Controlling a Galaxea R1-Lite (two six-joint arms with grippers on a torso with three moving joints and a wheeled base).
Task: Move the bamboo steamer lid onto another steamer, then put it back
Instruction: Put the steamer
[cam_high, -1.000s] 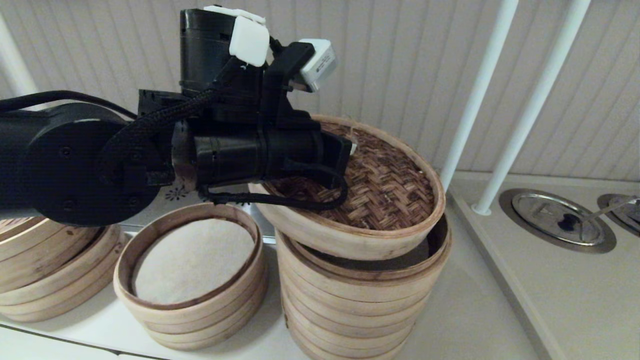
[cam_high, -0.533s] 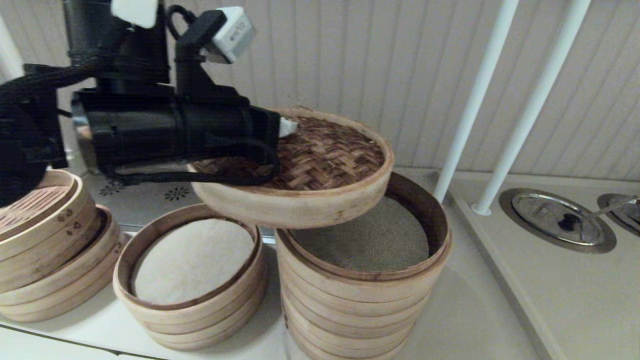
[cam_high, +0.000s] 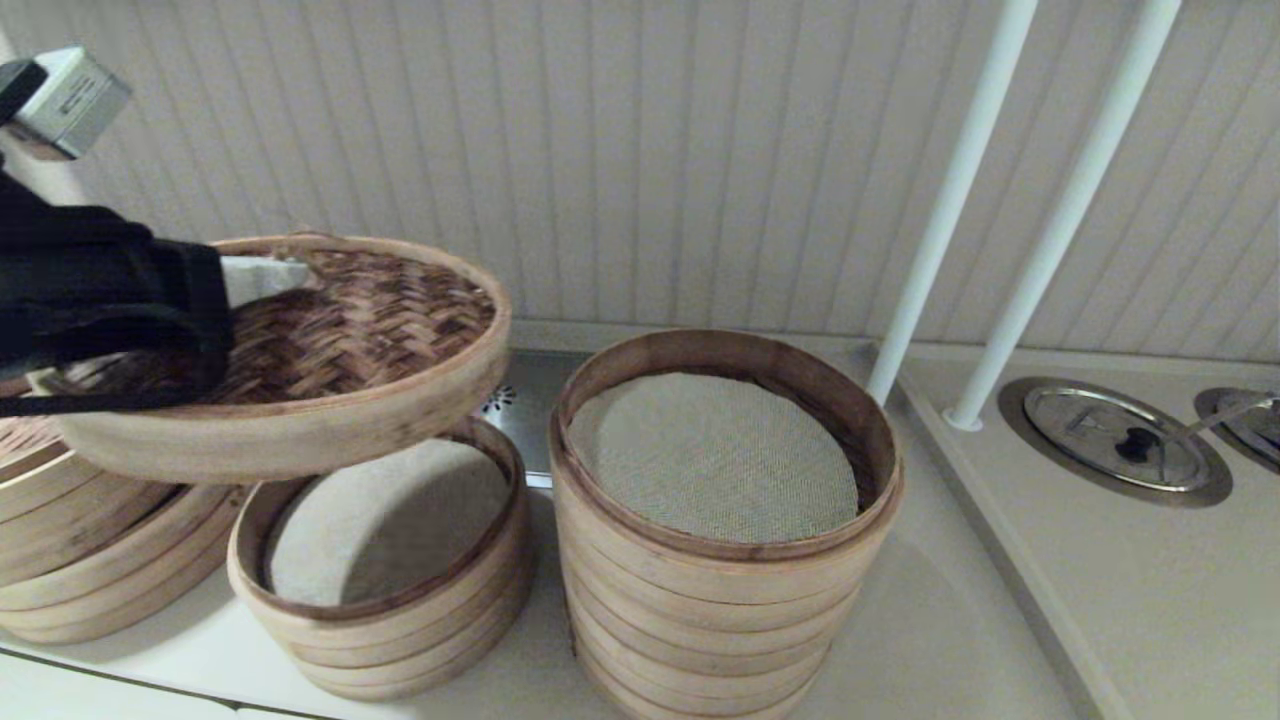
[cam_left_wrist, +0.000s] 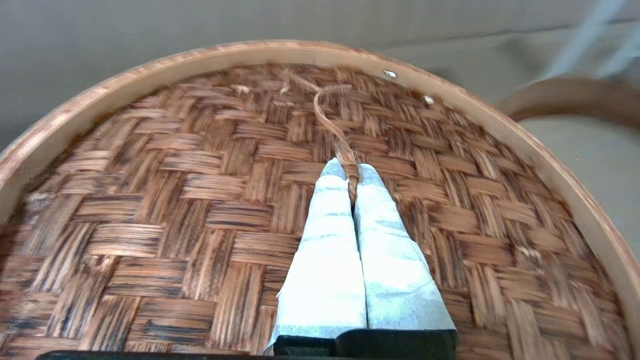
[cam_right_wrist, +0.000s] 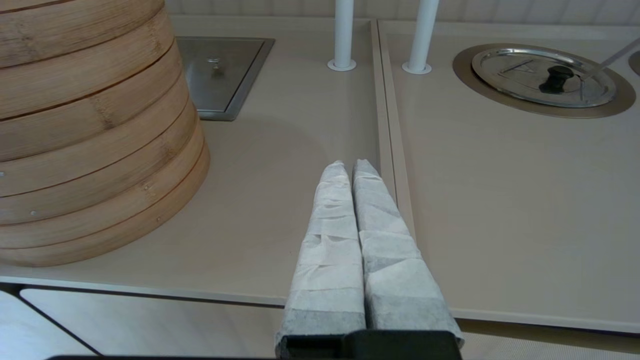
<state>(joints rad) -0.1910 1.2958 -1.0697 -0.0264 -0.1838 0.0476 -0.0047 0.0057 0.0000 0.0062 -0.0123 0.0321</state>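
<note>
The bamboo steamer lid hangs tilted in the air at the left, over the shorter stack and the left stack. Its woven brown top fills the left wrist view. My left gripper is shut on the lid's thin bamboo handle loop, and its taped fingertips pinch that strand. The tall steamer stands uncovered at the centre, its beige mesh liner showing. My right gripper is shut on nothing, low over the counter's front edge, to the right of the tall steamer.
A shorter three-ring stack with whitish liner sits left of the tall steamer. A further stack lies at the far left under the lid. Two white poles rise at the right. A round metal cover sits in the counter.
The left arm has carried the lid leftward off the tall steamer. The tall steamer's liner is now fully uncovered, and the lid hangs over the shorter stacks.
</note>
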